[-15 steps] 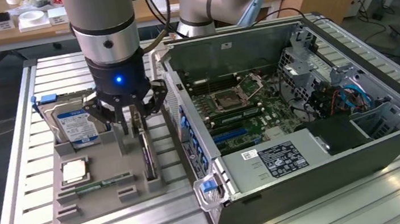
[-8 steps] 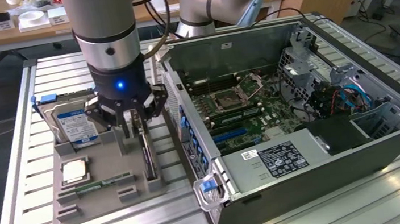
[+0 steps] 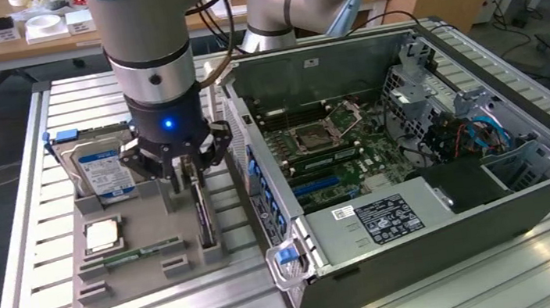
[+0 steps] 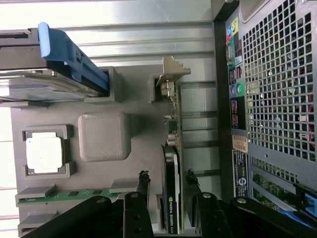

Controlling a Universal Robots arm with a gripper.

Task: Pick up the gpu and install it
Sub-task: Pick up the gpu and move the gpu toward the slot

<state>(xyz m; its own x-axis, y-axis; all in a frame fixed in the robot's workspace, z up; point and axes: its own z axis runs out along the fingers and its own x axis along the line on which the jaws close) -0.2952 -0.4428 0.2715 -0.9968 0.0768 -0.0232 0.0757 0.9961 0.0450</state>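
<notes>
The gpu (image 3: 205, 222) stands on its long edge in a slot along the exterior view's right side of the grey holder tray (image 3: 124, 287). This is the side closest to the open computer case (image 3: 453, 234). Kept upright like this, the card offers both broad faces to a pinch from above, and its connector edge likely already points down, as a slot on the motherboard (image 3: 338, 154) would need. The gripper (image 3: 193, 181) hangs right over the card, and the wrist view shows the reason for that alignment. The fingers (image 4: 143, 191) are spread apart and straddle the gpu (image 4: 172, 148), one beside each face of its black cooler section. A thin gap shows on either side, so nothing is clamped and the card's weight rests in the tray. The silver bracket (image 4: 171, 74) sits at the end of the card level with the hard drive (image 3: 104, 171), clear of the fingers, which probably keeps the grip on the stiffer body. The processor (image 3: 102, 236) lies flat in its own recess and the memory stick (image 3: 140, 255) lies along the tray's near edge, both well to the exterior view's left of the claw
</notes>
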